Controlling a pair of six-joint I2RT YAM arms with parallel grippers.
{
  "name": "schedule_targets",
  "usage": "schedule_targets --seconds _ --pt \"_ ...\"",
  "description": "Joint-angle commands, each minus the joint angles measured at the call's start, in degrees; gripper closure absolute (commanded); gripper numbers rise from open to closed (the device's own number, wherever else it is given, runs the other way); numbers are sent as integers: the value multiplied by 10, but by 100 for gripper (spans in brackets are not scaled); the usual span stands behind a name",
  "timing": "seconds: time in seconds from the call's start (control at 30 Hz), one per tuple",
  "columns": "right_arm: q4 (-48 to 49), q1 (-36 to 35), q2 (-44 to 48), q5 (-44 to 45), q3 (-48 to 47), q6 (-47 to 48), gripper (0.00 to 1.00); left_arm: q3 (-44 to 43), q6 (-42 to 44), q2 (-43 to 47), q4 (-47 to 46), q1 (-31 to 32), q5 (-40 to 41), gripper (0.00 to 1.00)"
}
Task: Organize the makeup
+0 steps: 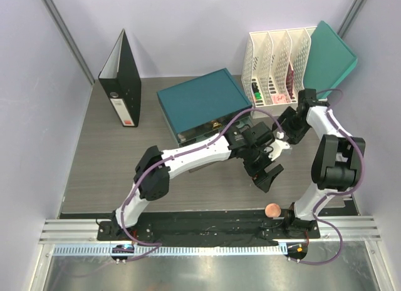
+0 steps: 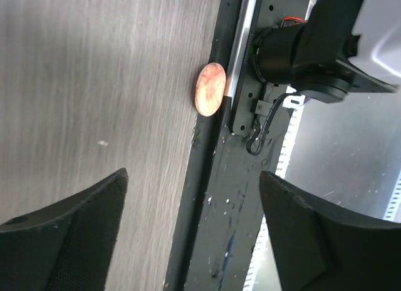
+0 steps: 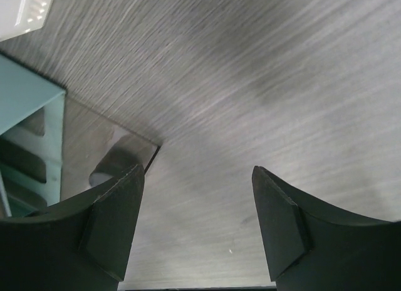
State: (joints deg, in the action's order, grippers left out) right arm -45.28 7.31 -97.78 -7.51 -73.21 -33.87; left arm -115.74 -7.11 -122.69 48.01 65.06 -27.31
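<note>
Black binder [image 1: 122,78]: stands upright at the far left of the grey wood table [image 1: 106,166], its spine toward the camera, well apart from both arms.

Teal drawer box [image 1: 202,109]: sits at the middle back of the table. In the right wrist view its corner shows at the left edge, with a clear sheet lying flat at its foot; what that sheet belongs to I cannot tell.

Left gripper [image 1: 268,172]: reaches across to the right half of the table and hangs above the wood. The left wrist view shows its jaws spread wide, with only table and the black base strip between the fingers [image 2: 75,234].

Peach disc [image 1: 272,210]: lies flat at the near edge of the table, touching the black base strip [image 1: 213,225], just beside the foot of the right arm [image 1: 301,213]. It is near the left gripper and ahead of its fingertips, apart from them.

Right gripper [image 1: 287,129]: folded back over the table to the right of the drawer box. Its jaws are parted wide and grasp nothing; bare wood shows between the fingers [image 3: 113,222].

White organizer [image 1: 279,66]: stands at the right rear, with small green and pink things in its slots, too small to name.

Teal folder [image 1: 329,56]: leans tilted at the organizer's right side, at the far right.
</note>
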Motion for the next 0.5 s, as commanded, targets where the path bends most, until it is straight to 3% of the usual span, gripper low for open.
schedule_targets --seconds 0.0,0.27,0.47 --pt "39 13 -19 -26 -29 18 25 10 -30 -38 -68 15 -63 18" --pt "42 71 -28 -32 -26 37 25 -49 -49 -139 -71 53 -113 30" --pt "52 104 -35 -47 -14 43 25 -50 -68 -165 -90 60 -98 31"
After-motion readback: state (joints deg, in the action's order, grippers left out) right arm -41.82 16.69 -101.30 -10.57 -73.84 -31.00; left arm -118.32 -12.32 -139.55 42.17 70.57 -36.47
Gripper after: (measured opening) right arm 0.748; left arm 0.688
